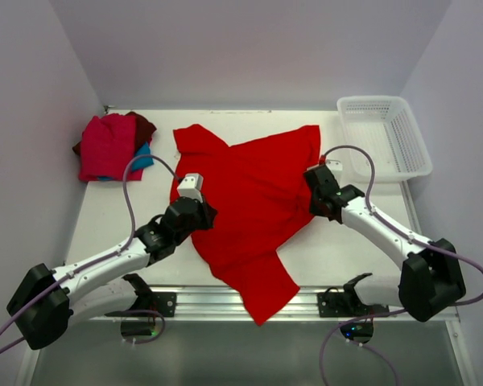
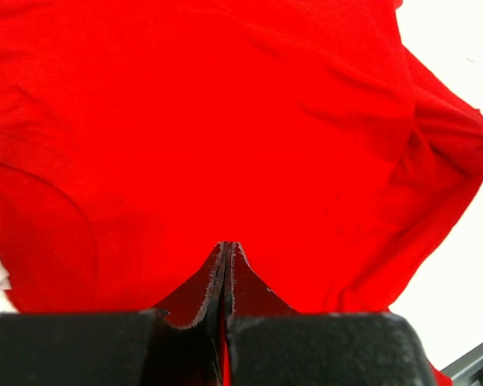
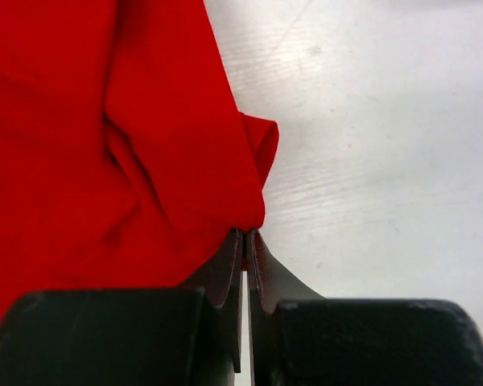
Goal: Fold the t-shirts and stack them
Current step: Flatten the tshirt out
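A large bright red t-shirt (image 1: 253, 193) lies spread and rumpled across the middle of the table, one end hanging over the near edge. My left gripper (image 1: 203, 211) is at its left edge, jaws closed on nothing above the red cloth (image 2: 225, 145). My right gripper (image 1: 315, 201) is at its right edge, shut on a pinch of the cloth (image 3: 145, 161). A pile of folded shirts sits at the far left: a red one (image 1: 107, 148) on top, dark maroon (image 1: 144, 125) and teal-blue (image 1: 142, 157) showing under it.
A white plastic mesh basket (image 1: 384, 135) stands at the far right corner. The metal rail (image 1: 225, 301) runs along the near table edge. Bare table (image 3: 386, 121) lies right of the shirt.
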`<state>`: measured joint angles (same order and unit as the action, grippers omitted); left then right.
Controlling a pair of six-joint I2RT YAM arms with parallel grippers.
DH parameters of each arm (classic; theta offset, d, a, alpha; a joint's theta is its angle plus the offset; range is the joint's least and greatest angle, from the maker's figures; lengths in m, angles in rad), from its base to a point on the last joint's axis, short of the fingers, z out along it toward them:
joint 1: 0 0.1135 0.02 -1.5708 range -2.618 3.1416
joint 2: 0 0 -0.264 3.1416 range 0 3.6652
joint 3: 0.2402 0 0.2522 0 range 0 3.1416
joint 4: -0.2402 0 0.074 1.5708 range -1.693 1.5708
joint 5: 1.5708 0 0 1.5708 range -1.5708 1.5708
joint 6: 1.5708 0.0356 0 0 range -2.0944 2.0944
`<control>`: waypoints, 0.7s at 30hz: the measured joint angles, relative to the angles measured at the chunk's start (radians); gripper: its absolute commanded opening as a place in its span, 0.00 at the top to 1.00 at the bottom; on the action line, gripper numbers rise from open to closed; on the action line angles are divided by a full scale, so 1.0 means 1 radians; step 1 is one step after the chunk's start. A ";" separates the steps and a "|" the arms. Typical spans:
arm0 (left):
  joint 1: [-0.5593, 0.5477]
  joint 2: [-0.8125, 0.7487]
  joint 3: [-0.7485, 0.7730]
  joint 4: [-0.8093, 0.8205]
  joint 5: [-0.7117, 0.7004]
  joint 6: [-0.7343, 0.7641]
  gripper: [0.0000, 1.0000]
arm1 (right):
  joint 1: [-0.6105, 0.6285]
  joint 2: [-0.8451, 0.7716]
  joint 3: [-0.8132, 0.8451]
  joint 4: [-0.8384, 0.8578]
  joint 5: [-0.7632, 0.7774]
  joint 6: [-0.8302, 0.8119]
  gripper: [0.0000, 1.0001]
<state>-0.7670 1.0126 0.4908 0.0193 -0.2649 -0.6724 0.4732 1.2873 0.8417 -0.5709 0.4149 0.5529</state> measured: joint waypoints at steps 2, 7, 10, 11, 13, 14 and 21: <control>0.000 0.003 0.000 0.000 0.000 0.000 1.00 | 0.000 0.002 0.011 -0.045 0.032 -0.003 1.00; 0.000 0.004 0.000 -0.002 0.000 0.000 1.00 | 0.000 0.041 0.012 -0.135 0.060 -0.003 1.00; 0.000 0.002 0.000 -0.006 0.000 0.001 1.00 | 0.000 0.055 0.013 -0.187 0.074 0.003 1.00; 0.000 0.002 0.000 -0.007 0.000 0.001 1.00 | 0.000 0.055 0.014 -0.207 0.080 0.006 1.00; 0.000 0.001 0.000 -0.008 0.000 0.001 1.00 | 0.005 0.055 0.027 -0.253 0.101 0.016 1.00; 0.000 0.001 0.000 -0.008 0.000 0.001 1.00 | 0.011 0.055 0.040 -0.284 0.123 0.024 1.00; 0.000 0.013 0.000 -0.007 0.007 0.002 1.00 | 0.045 0.053 0.148 -0.449 0.211 0.086 0.39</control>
<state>-0.7670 1.0260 0.4908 0.0124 -0.2577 -0.6704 0.5179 1.3403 0.9894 -1.0203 0.6254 0.6392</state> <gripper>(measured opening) 0.004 0.484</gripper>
